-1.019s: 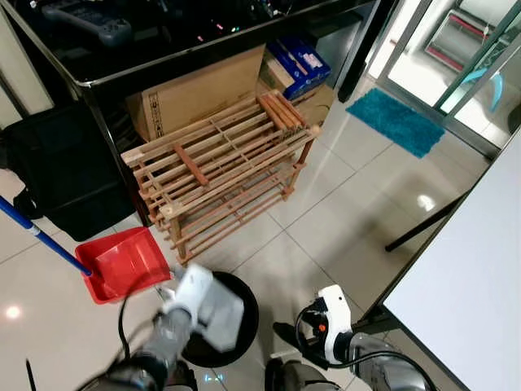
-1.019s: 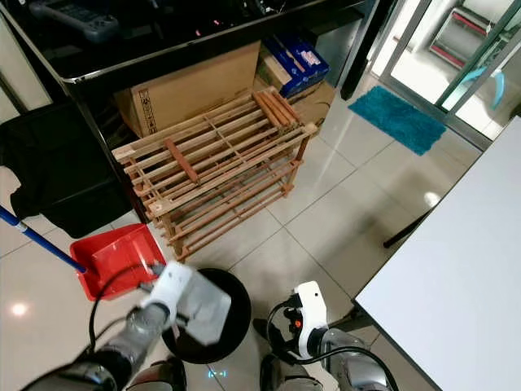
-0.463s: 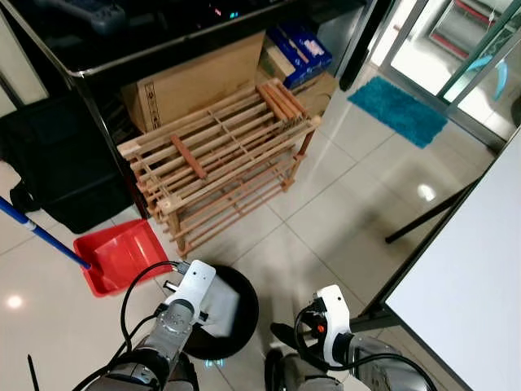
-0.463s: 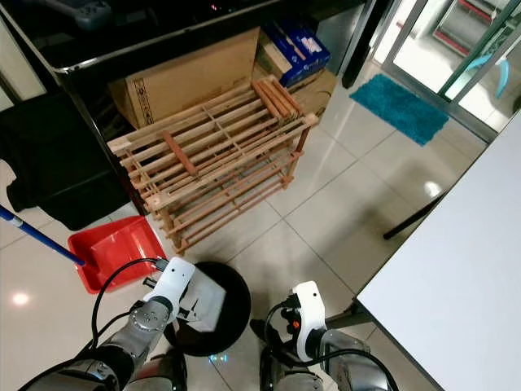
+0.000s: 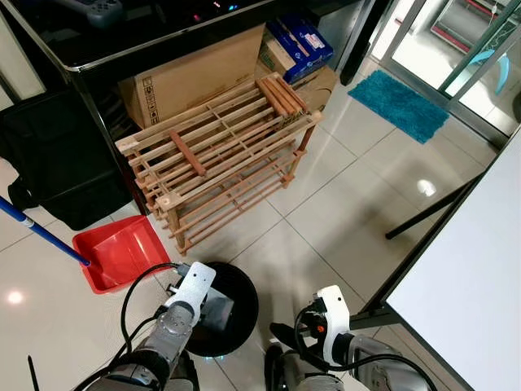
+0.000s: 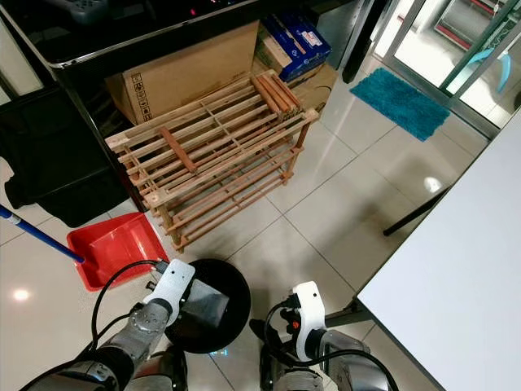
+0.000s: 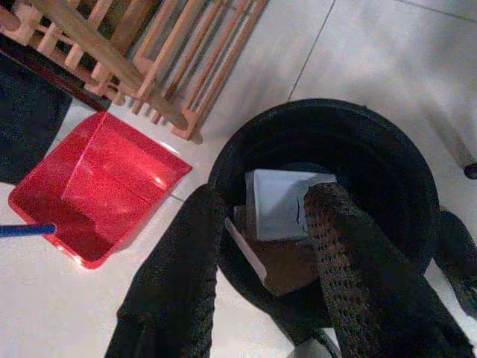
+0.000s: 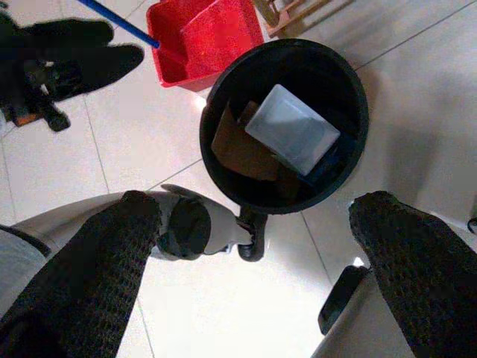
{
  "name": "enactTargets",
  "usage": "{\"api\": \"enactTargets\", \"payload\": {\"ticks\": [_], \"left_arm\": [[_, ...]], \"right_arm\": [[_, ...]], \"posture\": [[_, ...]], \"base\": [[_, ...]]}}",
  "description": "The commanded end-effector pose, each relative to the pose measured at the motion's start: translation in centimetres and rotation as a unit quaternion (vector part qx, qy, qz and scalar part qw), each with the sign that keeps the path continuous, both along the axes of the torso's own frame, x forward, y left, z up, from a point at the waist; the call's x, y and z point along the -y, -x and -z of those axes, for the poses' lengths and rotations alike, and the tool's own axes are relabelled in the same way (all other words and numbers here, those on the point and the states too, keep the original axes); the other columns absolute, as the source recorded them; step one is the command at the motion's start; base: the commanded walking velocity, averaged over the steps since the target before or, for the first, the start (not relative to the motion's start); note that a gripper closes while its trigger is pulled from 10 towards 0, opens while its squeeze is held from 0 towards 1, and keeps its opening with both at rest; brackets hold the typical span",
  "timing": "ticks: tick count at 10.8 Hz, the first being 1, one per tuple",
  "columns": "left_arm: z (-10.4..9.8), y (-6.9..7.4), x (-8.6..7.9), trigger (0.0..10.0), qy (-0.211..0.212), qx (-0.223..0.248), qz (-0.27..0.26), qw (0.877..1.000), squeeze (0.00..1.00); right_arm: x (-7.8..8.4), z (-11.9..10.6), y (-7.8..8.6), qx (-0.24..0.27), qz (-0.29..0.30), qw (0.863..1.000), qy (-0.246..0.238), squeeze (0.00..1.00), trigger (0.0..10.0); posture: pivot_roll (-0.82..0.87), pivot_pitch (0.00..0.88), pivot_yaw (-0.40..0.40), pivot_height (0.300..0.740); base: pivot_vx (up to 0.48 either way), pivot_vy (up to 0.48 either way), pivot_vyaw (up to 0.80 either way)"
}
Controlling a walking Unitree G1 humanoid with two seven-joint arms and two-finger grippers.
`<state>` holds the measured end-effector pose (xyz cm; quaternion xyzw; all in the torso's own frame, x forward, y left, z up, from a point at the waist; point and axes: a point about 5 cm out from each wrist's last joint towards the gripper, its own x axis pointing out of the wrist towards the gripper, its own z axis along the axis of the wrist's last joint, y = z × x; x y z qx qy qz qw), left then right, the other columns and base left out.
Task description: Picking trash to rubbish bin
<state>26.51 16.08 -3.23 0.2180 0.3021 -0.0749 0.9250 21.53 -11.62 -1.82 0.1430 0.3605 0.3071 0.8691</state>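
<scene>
Floor: pale glossy tiles (image 5: 342,212), reflecting ceiling lights. Before me, a slatted wooden shoe rack (image 5: 216,159) stands against a black glass-topped cabinet (image 5: 122,49), with a cardboard box (image 5: 195,77) and blue packets (image 5: 297,41) stowed beneath. A black bag (image 5: 61,171) sits to my left of the rack. A teal mat (image 5: 399,106) lies by the glass door. A white surface (image 5: 472,277) runs along my right. A red dustpan (image 5: 120,252) with a blue handle (image 5: 41,232) rests on the tiles just beside the bin.

Rubbish bin (image 7: 328,142): round, black, open-topped, standing on the floor at my feet. Inside it lie a white flat box (image 8: 292,128), a brown cardboard piece (image 8: 238,149) and something dark blue.

My left hand (image 7: 261,253): held above the bin's rim, fingers (image 7: 186,261) apart, holding nothing. My right hand (image 8: 253,239): held low beside the bin, fingers (image 8: 406,246) spread wide, holding nothing.
</scene>
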Motion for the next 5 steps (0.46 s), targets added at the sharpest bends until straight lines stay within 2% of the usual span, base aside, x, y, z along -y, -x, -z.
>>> {"api": "enactTargets", "payload": {"ticks": [1,3,4,5], "left_arm": [[1.1,1.4,-0.3,10.0,0.009,-0.024,-0.016,1.000,0.00],[1.6,2.5,-1.7,10.0,0.025,-0.017,-0.056,0.998,0.00],[2.6,4.8,-3.7,10.0,0.024,-0.027,-0.100,0.994,0.00],[3.1,5.8,-4.3,10.0,0.023,-0.033,-0.116,0.992,0.00]], "right_arm": [[0.6,0.6,0.1,-0.008,0.021,1.000,0.017,0.00,10.0],[1.6,1.5,-0.2,-0.005,0.057,0.996,0.062,0.00,10.0],[2.6,3.0,0.2,-0.027,0.068,0.991,0.109,0.00,10.0],[3.0,3.6,0.5,-0.036,0.074,0.988,0.127,0.00,10.0]], "posture": [[-0.17,0.254,-0.125,0.740],[-0.14,0.238,-0.121,0.740],[-0.11,0.207,-0.118,0.740],[-0.09,0.186,-0.116,0.740]], "base": [[0.000,0.000,0.00],[0.000,0.000,0.00],[0.000,0.000,0.00],[0.000,0.000,0.00]]}}
